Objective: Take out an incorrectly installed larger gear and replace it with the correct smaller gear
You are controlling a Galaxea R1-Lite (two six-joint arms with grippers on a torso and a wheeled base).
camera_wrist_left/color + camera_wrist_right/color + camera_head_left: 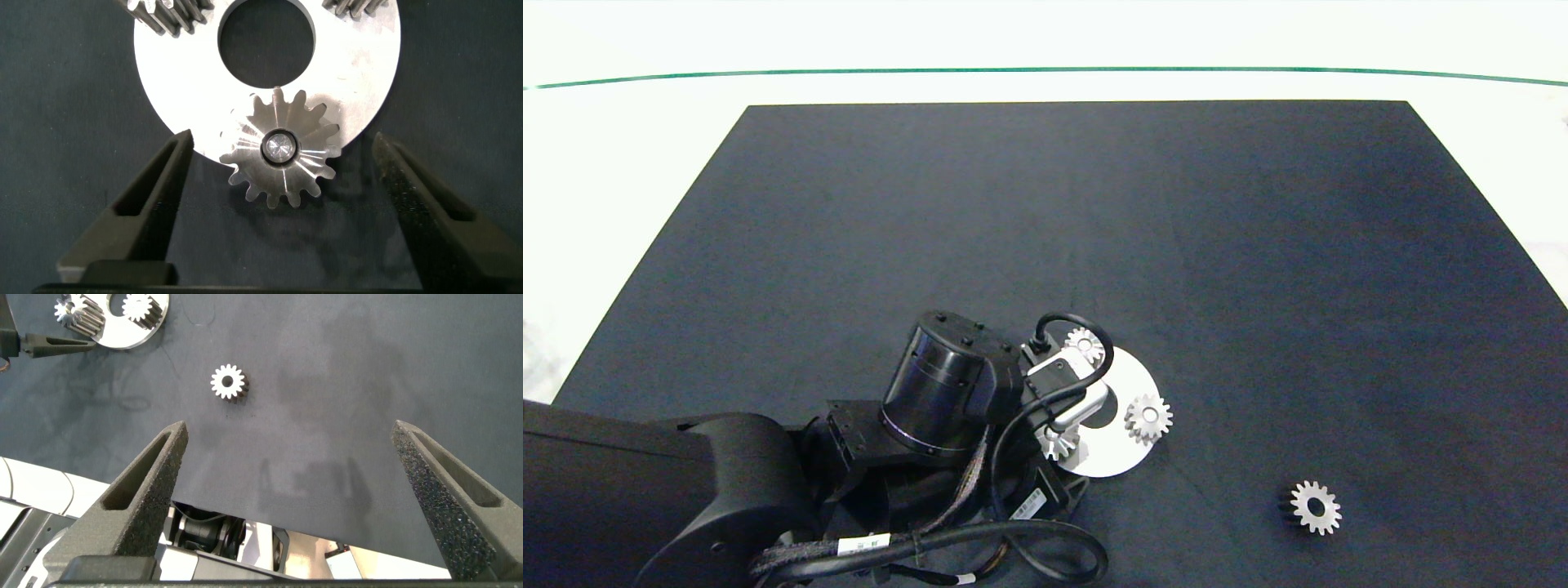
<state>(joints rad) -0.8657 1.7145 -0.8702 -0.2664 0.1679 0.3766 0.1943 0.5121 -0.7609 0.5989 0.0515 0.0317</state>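
Left hand (282,208): wide open, empty, straddling the silver narrow-holed larger gear (282,149), lower centre of frame.
Right hand (286,498): open, empty.

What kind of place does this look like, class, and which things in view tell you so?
Probably a robot test bench: a plain dark mat on a white table, holding only a round metal plate with gears on pins, one loose gear, and the left gripper poised over a mounted gear.

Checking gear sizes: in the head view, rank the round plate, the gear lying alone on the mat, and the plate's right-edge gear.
1. Round plate, clearly largest.
2-3. Lone gear and right-edge gear look alike; no ranking.
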